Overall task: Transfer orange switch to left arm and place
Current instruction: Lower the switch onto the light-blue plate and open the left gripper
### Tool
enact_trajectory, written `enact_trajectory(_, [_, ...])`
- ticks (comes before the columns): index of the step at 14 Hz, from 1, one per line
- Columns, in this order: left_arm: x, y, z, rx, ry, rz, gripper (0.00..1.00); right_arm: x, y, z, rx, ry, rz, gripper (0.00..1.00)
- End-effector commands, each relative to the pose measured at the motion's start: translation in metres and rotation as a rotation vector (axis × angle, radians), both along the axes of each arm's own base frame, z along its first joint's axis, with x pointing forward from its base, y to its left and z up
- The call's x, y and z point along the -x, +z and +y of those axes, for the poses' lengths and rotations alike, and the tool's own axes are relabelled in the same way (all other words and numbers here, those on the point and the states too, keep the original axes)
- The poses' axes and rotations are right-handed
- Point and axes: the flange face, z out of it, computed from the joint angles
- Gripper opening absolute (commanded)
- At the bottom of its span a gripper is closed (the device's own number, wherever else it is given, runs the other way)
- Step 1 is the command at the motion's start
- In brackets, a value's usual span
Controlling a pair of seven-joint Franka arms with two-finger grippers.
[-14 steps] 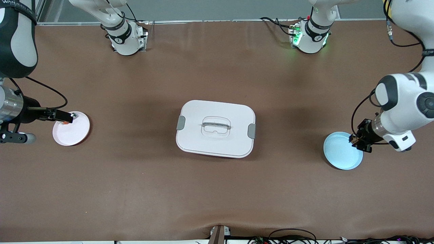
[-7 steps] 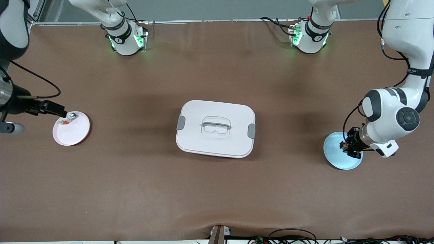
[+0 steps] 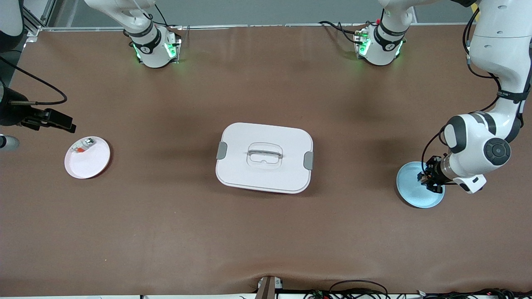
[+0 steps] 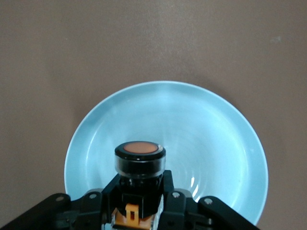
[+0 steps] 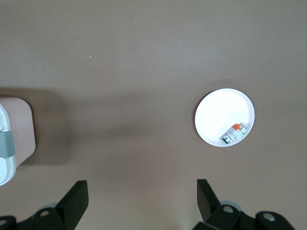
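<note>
Surface: brown mat [image 3: 166,216], white box [image 3: 264,157] at centre.
Left gripper [image 3: 428,179]: clamped on orange switch [image 4: 140,158], over blue plate [image 3: 411,191] toward left arm's end.
Right gripper [image 3: 50,120]: spread wide, nothing held, near pink plate [image 3: 91,164] toward right arm's end.

arms [image 3: 494,54]: white, black joint bands | black cables | bases: green lights | jaws: black

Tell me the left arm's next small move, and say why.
Probably open and release the switch onto the plate. The left gripper is shut on the orange switch just over the blue plate, while the box sits mid-table between it and the open right gripper, which is beside the pink plate.
</note>
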Motion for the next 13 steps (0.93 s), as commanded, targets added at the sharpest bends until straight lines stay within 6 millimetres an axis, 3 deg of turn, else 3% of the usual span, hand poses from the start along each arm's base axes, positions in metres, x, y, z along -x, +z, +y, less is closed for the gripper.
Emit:
enact_trajectory(1, [-0.004, -0.003, 0.003, -0.017, 0.004, -0.018, 0.0, 0.011, 0.015, -0.007, 0.015, -0.029, -0.014, 1.0])
enact_trajectory(11, [-0.007, -0.01, -0.006, -0.013, -0.011, -0.016, 0.01, 0.027, 0.041, 0.007, 0.008, -0.004, -0.056, 1.0])
enact_trajectory(12, [-0.007, -0.011, -0.006, -0.013, -0.011, -0.016, 0.1, 0.028, 0.041, 0.007, 0.008, -0.004, -0.054, 1.0])
enact_trajectory(13, [-0.007, -0.011, -0.007, -0.012, -0.012, -0.014, 0.25, 0.028, 0.041, 0.007, 0.008, -0.003, -0.057, 1.0])
